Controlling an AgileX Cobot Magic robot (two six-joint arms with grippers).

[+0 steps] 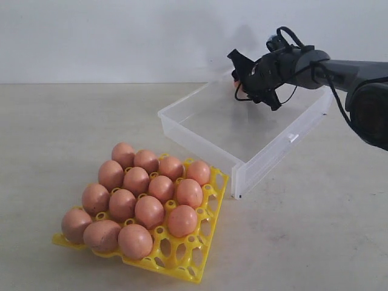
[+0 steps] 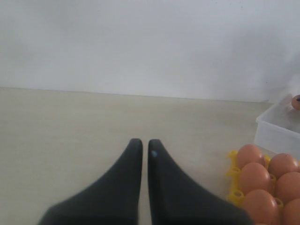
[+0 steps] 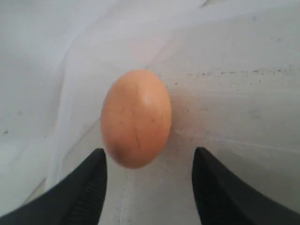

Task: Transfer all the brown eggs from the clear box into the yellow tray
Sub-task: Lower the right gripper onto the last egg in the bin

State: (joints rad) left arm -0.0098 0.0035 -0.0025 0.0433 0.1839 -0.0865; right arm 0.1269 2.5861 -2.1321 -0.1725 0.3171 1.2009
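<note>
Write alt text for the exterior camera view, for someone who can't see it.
A yellow tray nearly full of brown eggs sits on a pale table beside a clear box. The right gripper hangs over the box's far corner, where one more egg shows.

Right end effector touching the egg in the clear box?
Cannot tell. Right wrist view: right end effector open, one finger clear of the egg, the other's tip meets its outline.

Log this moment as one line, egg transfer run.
brown egg: in clear box | right gripper: jaws open either side of it, not gripped | left gripper: jaws shut | yellow tray: nearly full
</note>
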